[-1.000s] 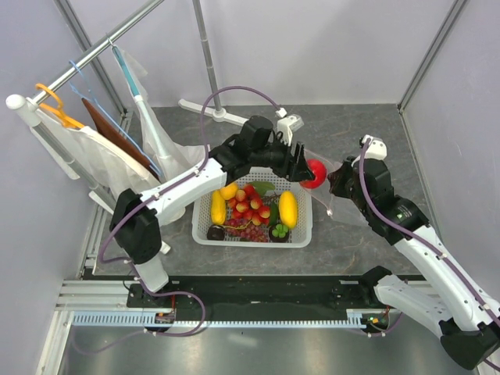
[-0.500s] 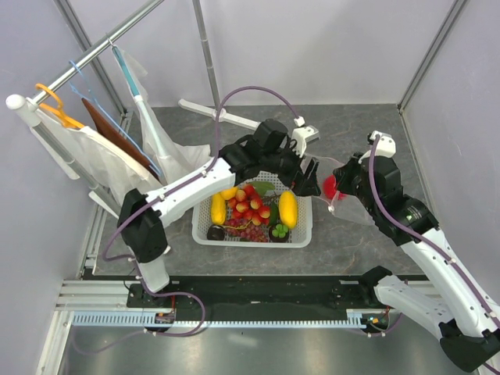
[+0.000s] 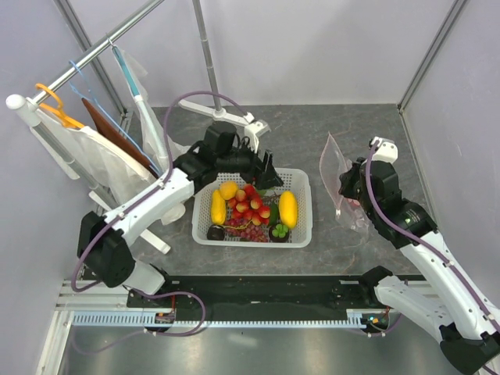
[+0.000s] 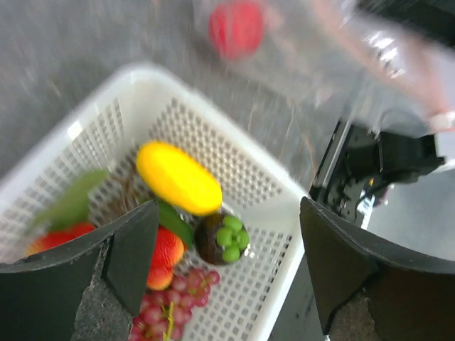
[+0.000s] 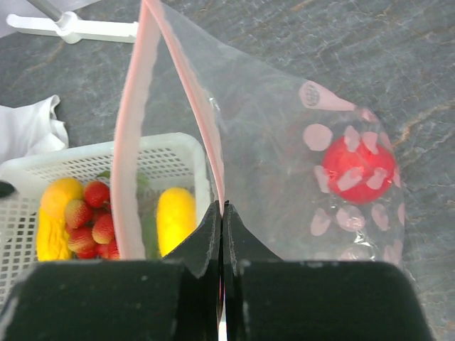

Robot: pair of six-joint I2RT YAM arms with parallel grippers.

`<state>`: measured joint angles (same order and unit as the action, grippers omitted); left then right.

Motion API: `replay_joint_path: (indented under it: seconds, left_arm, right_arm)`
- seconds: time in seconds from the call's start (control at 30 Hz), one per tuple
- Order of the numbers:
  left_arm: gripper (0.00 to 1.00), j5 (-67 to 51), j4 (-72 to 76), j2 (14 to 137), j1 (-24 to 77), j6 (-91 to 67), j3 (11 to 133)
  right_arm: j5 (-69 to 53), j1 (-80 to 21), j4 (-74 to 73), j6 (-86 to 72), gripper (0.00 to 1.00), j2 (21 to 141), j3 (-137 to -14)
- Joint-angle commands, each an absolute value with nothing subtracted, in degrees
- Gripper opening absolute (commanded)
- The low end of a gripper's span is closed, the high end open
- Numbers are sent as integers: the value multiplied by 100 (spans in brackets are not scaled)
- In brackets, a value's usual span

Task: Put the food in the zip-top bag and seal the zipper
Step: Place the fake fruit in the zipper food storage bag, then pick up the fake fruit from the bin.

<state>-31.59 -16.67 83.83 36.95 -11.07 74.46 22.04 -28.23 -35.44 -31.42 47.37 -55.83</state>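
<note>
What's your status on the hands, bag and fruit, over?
Left hand open above the basket, empty. Right hand shut on the zip-top bag at the zipper, mouth open. Pomegranate in bag; other fruit in basket. Nothing blocking the mouth.

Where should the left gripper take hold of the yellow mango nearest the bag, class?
Across the narrow middle of the mango, from straight above: it lies flat and elongated in the basket, its top exposed.
</note>
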Motion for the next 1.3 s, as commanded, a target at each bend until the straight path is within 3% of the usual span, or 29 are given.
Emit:
replay_joint_path:
  seconds: [0.0,0.17,0.5,0.67,1.03,1.27]
  left_arm:
    - [89,-2971,-1890,8832,3937,-1643,7102]
    - [92,-2428,-1872,9630,4393,-2134,7390]
    - [70,-757,-2153,10388,4904,-3524,7734]
    - [70,-317,-2346,10661,4931,-3805,7910]
    - [72,-860,-2189,11136,4843,-4157,8104]
    - [68,-1344,-1837,11127,4632,-4298,7928]
  right_arm:
    - [2522,-2751,-3595,-3067,0,4667,-5555]
    - [2566,-2707,-3691,-3085,0,4737,-5748]
    - [2514,-2645,-3700,-3103,0,4755,-5757]
    - [2452,-2637,-3700,-3085,0,4737,-5766]
    - [2259,-2619,-3762,-3155,0,4729,-5792]
    - [2162,-2619,-3753,-3155,0,4790,-5792]
